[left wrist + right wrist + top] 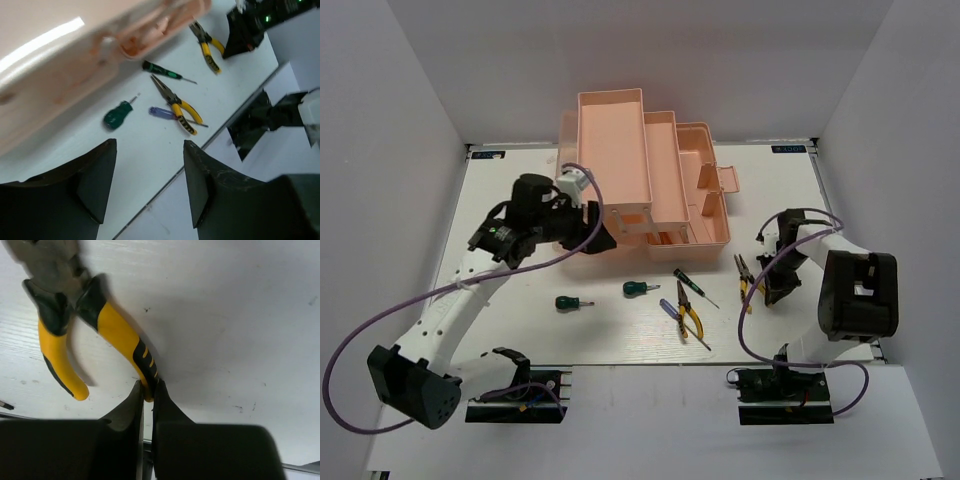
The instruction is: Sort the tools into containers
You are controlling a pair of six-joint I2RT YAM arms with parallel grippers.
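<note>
As matters stand, you have no tool stowed that these views can confirm. The trays of the toolbox (620, 150) that show from above look bare, though its lower compartment is partly hidden.

All the tools lie on the table (520, 330), in front of the box:
- The first green screwdriver (573, 302) and the second green screwdriver (635, 289) lie near each other.
- The thin dark screwdriver (694, 287) lies just beside the middle pliers (688, 308).
- The blue screwdriver (668, 307) touches or crosses the middle pliers.
- The right-hand pliers (745, 280) lie apart from the rest, toward your right arm.

By my judgement, all six are outstanding.

Your right gripper (148, 386) sits low at the right-hand pliers, with its jaws drawn to a sliver. The tip of one yellow handle meets the fingertips, but I cannot tell whether it is actually pinched. The pliers lie flat on the table, not lifted.

Your left gripper (150, 185) hangs beside the toolbox's front left corner, jaws fairly wide and nothing between them.

I judge this to be the first pick, barely begun, with every transfer to a tray left to do.
</note>
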